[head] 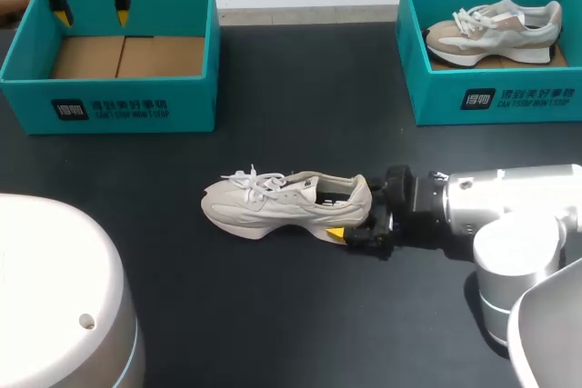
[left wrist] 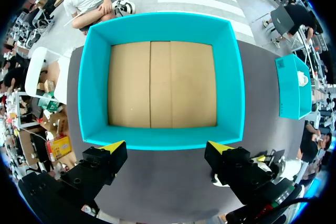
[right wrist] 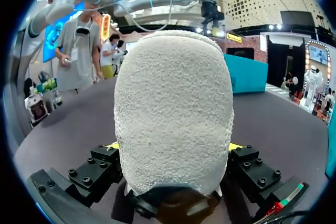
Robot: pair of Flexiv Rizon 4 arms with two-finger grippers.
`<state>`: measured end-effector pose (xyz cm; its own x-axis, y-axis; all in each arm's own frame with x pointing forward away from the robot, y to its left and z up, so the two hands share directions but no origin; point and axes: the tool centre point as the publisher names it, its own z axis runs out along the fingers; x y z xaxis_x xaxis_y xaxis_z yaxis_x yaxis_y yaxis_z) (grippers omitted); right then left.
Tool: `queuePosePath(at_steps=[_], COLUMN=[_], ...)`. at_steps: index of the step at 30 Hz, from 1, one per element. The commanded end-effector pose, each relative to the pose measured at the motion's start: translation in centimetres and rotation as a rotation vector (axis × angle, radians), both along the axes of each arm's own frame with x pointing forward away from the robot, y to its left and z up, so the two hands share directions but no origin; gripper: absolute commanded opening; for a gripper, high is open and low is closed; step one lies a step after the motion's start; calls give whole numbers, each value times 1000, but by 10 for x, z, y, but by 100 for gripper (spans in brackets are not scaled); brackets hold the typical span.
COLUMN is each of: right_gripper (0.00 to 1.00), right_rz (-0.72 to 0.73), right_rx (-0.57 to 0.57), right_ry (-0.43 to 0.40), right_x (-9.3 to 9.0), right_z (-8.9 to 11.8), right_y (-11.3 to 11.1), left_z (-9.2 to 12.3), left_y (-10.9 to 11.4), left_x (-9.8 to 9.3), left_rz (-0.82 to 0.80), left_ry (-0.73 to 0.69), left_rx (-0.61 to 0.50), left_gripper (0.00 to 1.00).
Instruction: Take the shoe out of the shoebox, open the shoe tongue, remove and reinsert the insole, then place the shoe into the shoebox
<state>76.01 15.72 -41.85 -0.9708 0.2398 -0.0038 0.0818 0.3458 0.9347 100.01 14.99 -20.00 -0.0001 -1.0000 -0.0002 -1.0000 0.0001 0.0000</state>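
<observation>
A white sneaker (head: 282,202) stands upright on the dark table, toe to the left. Its fuzzy heel (right wrist: 173,108) sits between the fingers of my right gripper (head: 350,211), which stand wide apart, open. One yellow tip (head: 336,233) shows by the sole; the other is hidden behind the shoe. The empty teal shoebox (head: 109,102) stands at the far left, cardboard floor (left wrist: 160,85) bare. My left gripper (head: 89,6) hangs open above its back part with nothing between its fingers (left wrist: 113,148).
A second teal box (head: 491,88) (left wrist: 291,87) at the far right holds another pale sneaker (head: 496,29). This box also shows beside the left gripper. Bare dark table lies between the two boxes and in front of the sneaker.
</observation>
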Motion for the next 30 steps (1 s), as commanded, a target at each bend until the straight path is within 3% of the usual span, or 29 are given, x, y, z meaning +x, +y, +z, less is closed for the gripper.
queuePosePath(at_steps=[1, 10, 20, 30], right_gripper=[0, 0, 0, 0], right_rz=[9, 77, 177, 201], right_rx=[-4, -24, -28, -16], right_ry=[-5, -47, -25, -3], right_x=[3, 0, -6, -13], right_z=[-2, 4, 10, -4], right_y=[3, -21, -48, -54], left_z=[0, 0, 0, 0], left_y=[0, 0, 0, 0], left_x=[0, 0, 0, 0], left_rz=[0, 0, 0, 0], left_ry=[0, 0, 0, 0], left_rx=[0, 0, 0, 0], left_gripper=[100, 100, 100, 100])
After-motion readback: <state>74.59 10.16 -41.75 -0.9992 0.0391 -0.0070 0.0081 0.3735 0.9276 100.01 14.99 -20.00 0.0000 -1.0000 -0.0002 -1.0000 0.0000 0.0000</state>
